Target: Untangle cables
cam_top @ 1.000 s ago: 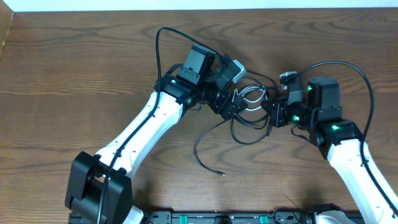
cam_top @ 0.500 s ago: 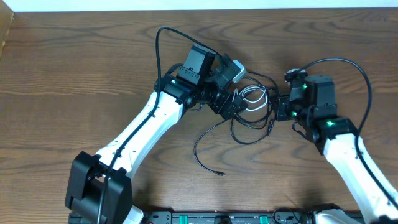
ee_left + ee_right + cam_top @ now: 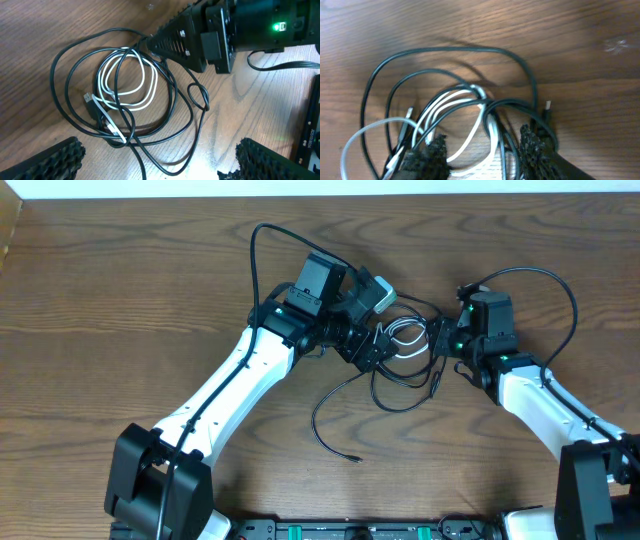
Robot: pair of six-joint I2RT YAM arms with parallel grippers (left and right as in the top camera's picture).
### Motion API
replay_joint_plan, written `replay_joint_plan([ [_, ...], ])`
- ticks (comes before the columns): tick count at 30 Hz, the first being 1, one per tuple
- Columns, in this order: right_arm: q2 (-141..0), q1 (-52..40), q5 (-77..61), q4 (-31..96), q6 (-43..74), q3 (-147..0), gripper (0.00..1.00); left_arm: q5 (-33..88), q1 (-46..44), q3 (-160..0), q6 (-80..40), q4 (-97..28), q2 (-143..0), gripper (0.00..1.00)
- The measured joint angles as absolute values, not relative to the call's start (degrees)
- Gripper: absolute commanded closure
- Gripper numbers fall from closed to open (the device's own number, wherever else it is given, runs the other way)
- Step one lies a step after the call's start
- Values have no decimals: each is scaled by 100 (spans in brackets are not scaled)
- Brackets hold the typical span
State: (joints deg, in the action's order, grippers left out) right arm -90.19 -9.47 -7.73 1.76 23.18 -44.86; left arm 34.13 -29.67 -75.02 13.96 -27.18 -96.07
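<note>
Our left gripper (image 3: 160,152) stands wide apart, its ribbed fingers (image 3: 60,160) at the 7 and 5 o'clock corners of the left wrist view, gripping nothing. It hangs over the near edge of the cables (image 3: 165,107), well clear of them. Our right gripper (image 3: 482,150) also has its fingers apart, with black and white strands running through the gap. We cannot tell whether either pad presses on them.

In the left wrist view the right gripper reaches in from 1 o'clock, its tip at the top of the bundle. The white cable (image 3: 145,85) is coiled in small loops inside larger black loops. One thin black strand makes a small loop (image 3: 199,96) at 3 o'clock of the coil.

From overhead the tangle lies on the wooden table (image 3: 120,300) between the two grippers, the left at 9 o'clock and the right at 3 o'clock. One black strand trails toward 7 o'clock, ending in a loose plug (image 3: 355,459).
</note>
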Motion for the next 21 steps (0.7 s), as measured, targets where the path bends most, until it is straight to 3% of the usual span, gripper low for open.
replay_joint_plan([
  [4,-9201,-908,-685,163,2443,-4488,58,3411,-2967,-7502,1396,-2718,-9607,2],
  [21,-9607,-821,-777,-707,3352,-4488,65,3411,-2967,-7502,1396,-2718,-9609,2],
])
